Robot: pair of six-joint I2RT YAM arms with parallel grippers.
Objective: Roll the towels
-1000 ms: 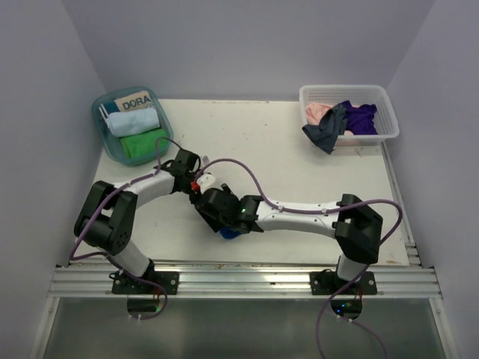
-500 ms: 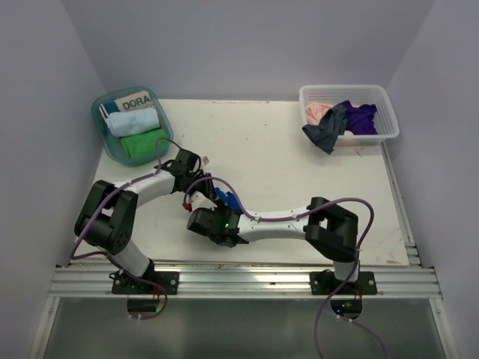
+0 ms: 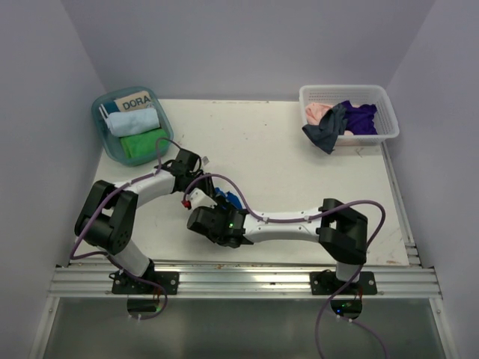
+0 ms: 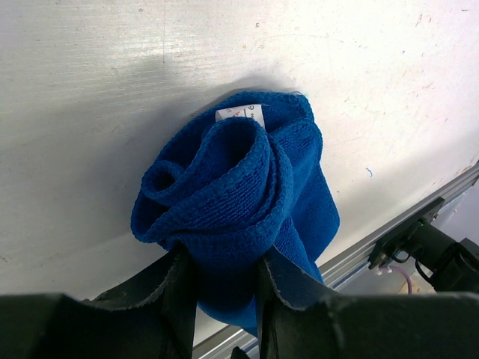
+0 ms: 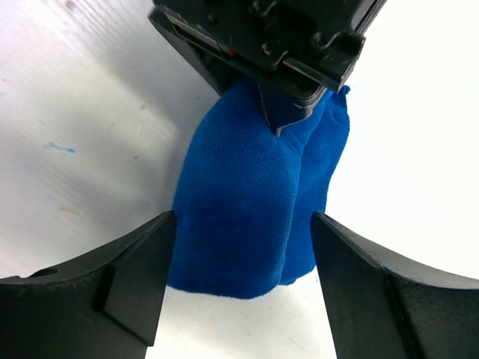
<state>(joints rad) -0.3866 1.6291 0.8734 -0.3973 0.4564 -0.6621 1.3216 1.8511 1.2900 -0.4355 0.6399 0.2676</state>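
Two grippers at royal blue towel [image 4: 232, 179], front-centre of table [image 3: 299, 172]: left gripper [image 4: 224, 280] pinches it, right gripper [image 5: 239, 254] spread wide straddling it, holding nothing. From above, right arm [image 3: 292, 218] hides most of it. "DORA" on card [image 3: 135, 101] in bin [image 3: 101, 112]; white tag [image 4: 241, 114] illegible.

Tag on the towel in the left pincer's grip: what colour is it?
White tag on the royal blue towel; clearest in the left wrist view.
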